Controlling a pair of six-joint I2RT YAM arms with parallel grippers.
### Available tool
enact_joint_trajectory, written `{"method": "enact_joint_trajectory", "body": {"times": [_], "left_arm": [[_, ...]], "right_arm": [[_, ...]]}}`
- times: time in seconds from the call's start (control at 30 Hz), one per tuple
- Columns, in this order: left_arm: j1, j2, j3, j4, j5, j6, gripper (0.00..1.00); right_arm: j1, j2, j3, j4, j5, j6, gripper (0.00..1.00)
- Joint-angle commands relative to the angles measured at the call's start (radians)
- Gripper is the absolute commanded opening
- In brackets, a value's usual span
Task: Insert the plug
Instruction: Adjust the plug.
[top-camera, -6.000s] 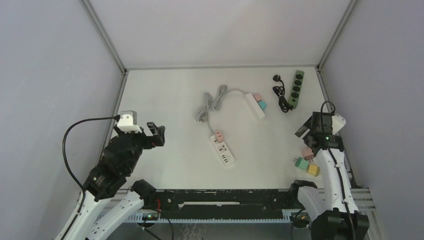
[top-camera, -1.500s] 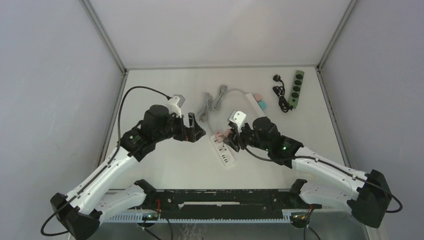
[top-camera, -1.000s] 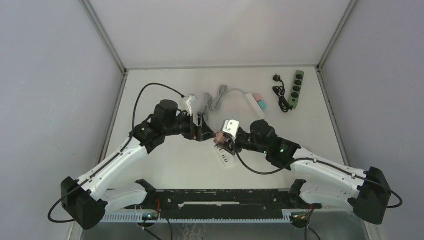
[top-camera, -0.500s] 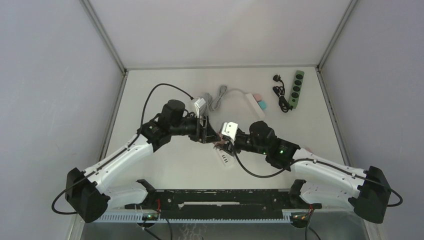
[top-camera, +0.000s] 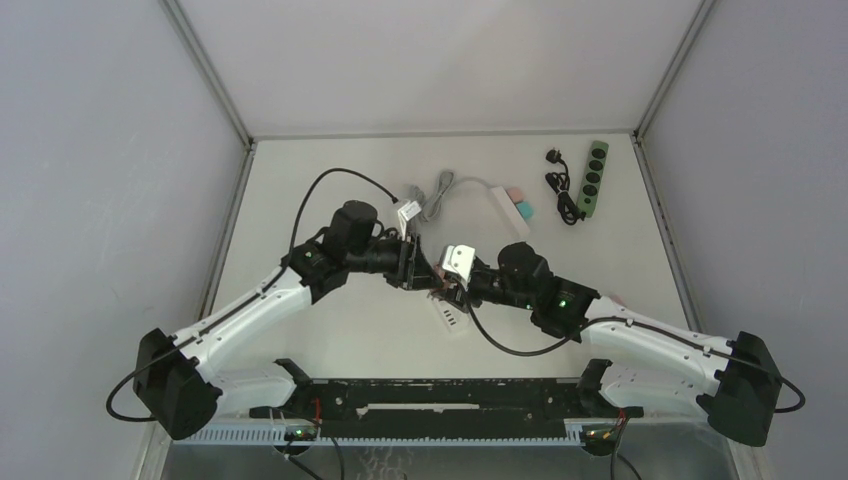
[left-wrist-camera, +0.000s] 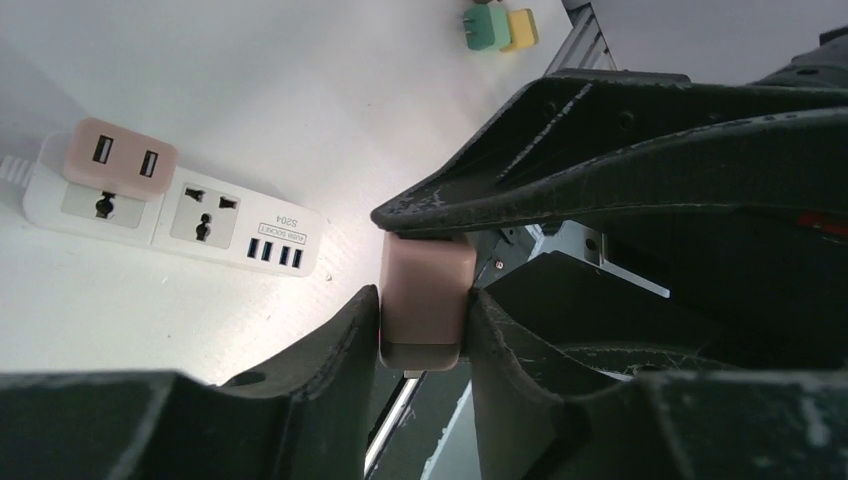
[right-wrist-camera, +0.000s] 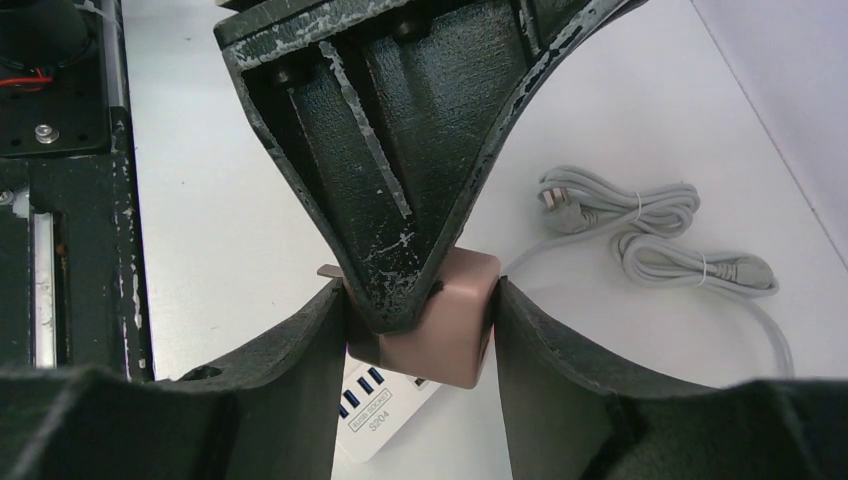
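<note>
The plug (left-wrist-camera: 425, 300) is a pink cube held in the air above the white power strip (left-wrist-camera: 180, 215). My left gripper (left-wrist-camera: 423, 310) is shut on it, with a finger pressed against each side. My right gripper (right-wrist-camera: 418, 300) is shut on the same plug (right-wrist-camera: 455, 335) across its other faces. In the left wrist view a right finger (left-wrist-camera: 600, 150) lies over the plug's top. From above, both grippers meet mid-table, left gripper (top-camera: 418, 268) against right gripper (top-camera: 448, 280), and they hide the plug. Another pink adapter (left-wrist-camera: 120, 160) sits in the strip's end socket.
A coiled grey cable (top-camera: 425, 205) lies behind the grippers. A second white strip (top-camera: 508, 212) with pink and teal plugs and a green strip (top-camera: 594, 178) with a black cord lie at the back right. Green and yellow plugs (left-wrist-camera: 498, 25) rest near the right arm's base.
My left gripper has moved right to meet the right gripper and has closed its fingers onto the plug. The right gripper has closed on the plug and carried it up and left to mid-table.
</note>
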Motion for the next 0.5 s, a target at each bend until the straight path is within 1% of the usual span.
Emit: {"method": "enact_joint_trajectory", "body": {"times": [0.0,0.13,0.23,0.3,0.37,0.47], "left_arm": [[-0.008,-0.005,0.054,0.012,0.047,0.054,0.38],[-0.006,-0.02,0.066,-0.015,0.048,0.094,0.22],[-0.006,-0.036,0.083,-0.053,0.037,0.139,0.12],[-0.006,-0.047,0.104,-0.087,0.017,0.173,0.08],[-0.006,-0.057,0.122,-0.12,0.005,0.214,0.06],[-0.007,-0.076,0.145,-0.168,-0.005,0.299,0.04]], "right_arm": [[0.008,-0.008,0.016,0.07,-0.007,-0.017,0.35],[0.008,-0.015,0.016,0.065,-0.011,-0.018,0.38],[0.008,-0.025,0.017,0.055,-0.022,-0.013,0.45],[0.009,-0.033,0.016,0.047,-0.024,-0.011,0.51],[0.007,-0.045,0.016,0.028,-0.024,-0.017,0.62],[0.002,-0.065,0.032,-0.035,-0.037,-0.019,0.69]]}}
